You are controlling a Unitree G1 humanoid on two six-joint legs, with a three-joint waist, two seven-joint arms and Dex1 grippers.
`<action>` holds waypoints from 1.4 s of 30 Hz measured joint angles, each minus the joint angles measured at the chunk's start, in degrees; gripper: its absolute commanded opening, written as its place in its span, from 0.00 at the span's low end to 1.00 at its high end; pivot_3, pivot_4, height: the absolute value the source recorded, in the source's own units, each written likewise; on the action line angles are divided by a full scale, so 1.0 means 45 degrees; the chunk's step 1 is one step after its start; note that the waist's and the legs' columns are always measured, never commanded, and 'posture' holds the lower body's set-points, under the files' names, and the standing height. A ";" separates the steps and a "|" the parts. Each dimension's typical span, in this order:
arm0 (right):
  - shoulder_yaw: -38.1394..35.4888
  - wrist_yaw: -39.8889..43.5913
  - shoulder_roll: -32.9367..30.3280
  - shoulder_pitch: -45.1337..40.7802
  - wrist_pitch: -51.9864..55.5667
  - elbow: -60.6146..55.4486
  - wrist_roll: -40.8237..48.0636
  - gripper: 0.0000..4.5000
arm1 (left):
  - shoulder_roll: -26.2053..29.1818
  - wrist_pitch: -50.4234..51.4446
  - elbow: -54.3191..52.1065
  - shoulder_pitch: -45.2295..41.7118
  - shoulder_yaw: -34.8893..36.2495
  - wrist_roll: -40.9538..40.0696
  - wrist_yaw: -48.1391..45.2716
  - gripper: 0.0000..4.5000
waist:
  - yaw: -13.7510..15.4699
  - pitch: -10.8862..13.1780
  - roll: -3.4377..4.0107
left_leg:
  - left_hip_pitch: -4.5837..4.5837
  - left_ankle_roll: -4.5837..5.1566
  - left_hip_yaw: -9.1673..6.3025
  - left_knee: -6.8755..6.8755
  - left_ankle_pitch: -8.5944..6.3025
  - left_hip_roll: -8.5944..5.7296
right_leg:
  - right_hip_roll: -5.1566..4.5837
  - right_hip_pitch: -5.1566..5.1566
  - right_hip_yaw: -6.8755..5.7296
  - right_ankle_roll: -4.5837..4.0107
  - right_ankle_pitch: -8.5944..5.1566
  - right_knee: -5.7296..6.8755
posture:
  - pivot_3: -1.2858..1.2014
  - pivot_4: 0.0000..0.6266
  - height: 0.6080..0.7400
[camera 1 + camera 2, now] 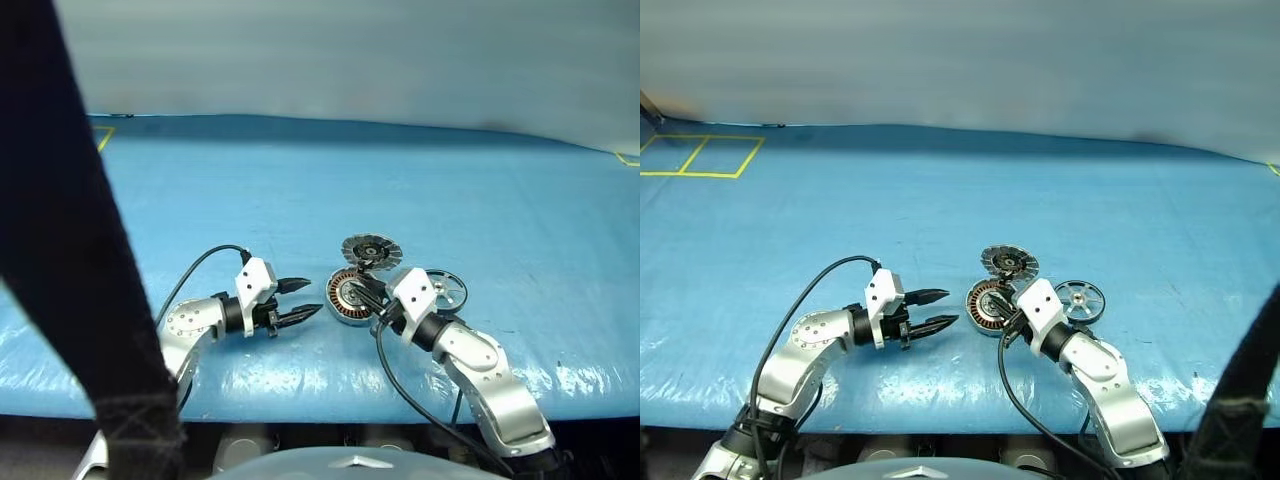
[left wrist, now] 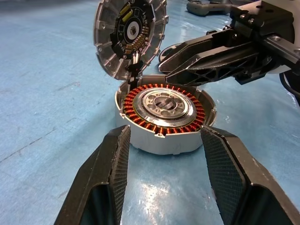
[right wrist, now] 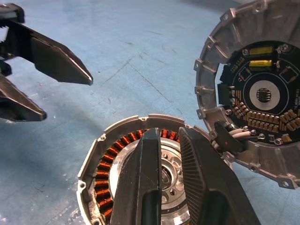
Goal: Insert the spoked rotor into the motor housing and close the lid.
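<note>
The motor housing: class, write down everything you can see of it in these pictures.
The motor housing is a round, shallow, silver-grey metal case lying flat on the blue table. Inside, a ring of copper-coloured windings surrounds a pale metal centre. Its lid stands open, hinged at the rim. The right gripper reaches over its middle, fingers nearly together; the left gripper is open before it.

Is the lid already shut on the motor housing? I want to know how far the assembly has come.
No: the lid stands raised on its hinge, its inner face showing, above the motor housing with its copper windings exposed.

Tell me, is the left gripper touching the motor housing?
Apart. The left wrist view shows the left gripper open with blue table between its fingertips and the motor housing.
</note>
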 measured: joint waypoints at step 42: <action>0.1575 -0.0367 -0.1466 -0.0583 -0.1666 0.1171 -0.3733 0.01 | -0.0112 0.0607 -0.0774 0.0389 -0.0414 -0.0087 0.0989 0.56 | -0.0023 -0.0040 -0.0041 | 0.0109 -0.0002 0.0003 -0.0001 -0.0001 0.0016 | -0.0075 0.0033 -0.0014 0.0017 -0.0016 -0.0002 | 0.52 0.24 1.00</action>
